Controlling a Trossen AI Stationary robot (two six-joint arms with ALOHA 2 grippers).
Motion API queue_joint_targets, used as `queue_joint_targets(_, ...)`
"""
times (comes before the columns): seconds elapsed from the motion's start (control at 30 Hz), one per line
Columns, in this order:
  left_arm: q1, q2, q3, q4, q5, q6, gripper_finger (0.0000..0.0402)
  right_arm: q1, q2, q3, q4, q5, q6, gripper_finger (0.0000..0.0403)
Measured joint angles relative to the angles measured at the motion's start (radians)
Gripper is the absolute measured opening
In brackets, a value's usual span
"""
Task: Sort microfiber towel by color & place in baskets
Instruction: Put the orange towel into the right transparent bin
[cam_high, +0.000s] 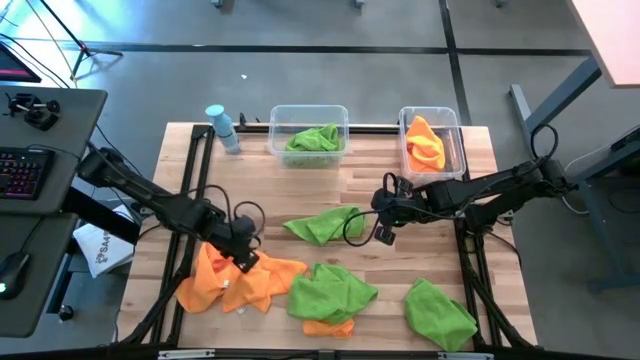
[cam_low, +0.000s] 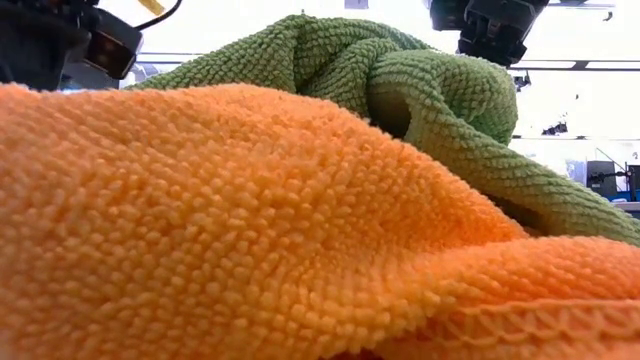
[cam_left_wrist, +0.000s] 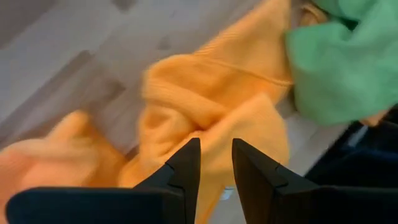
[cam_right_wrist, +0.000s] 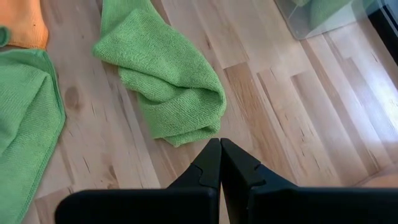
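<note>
Nearest the front edge of the tabletop, at about 6 o'clock, lies a crumpled green towel with a scrap of orange beneath it; another green towel sits at 5 o'clock. At 7 to 8 o'clock is the orange towel heap, and the left gripper hangs right over it with its jaws a narrow gap apart, holding nothing; its wrist camera shows the orange cloth just beyond the two dark tips. Near the centre a third green towel lies loose. Just beside it, toward 3 o'clock, the right gripper hovers with jaws pressed together, empty. At the far edge, the wider basket at 12 o'clock holds a green towel, and the narrower basket at 1 o'clock holds an orange one. A light-blue bottle stands at 11 o'clock. No writing on any item can be read.
</note>
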Motion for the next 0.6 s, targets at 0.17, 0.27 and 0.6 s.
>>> queue_joint_targets(0.17,-0.002,0.106,0.0,0.016,0.051,0.035,0.0081,0.0,0.0,0.0,0.001,-0.004,0.003,0.0)
queue_joint_targets(0.27,-0.013,0.173,0.0,0.046,0.077,0.075,0.0081,0.0,0.0,0.0,0.001,-0.005,0.003,0.0)
queue_joint_targets(0.6,-0.031,0.36,0.0,0.218,0.106,0.224,0.0061,0.0,0.0,0.0,0.025,-0.006,-0.006,0.0)
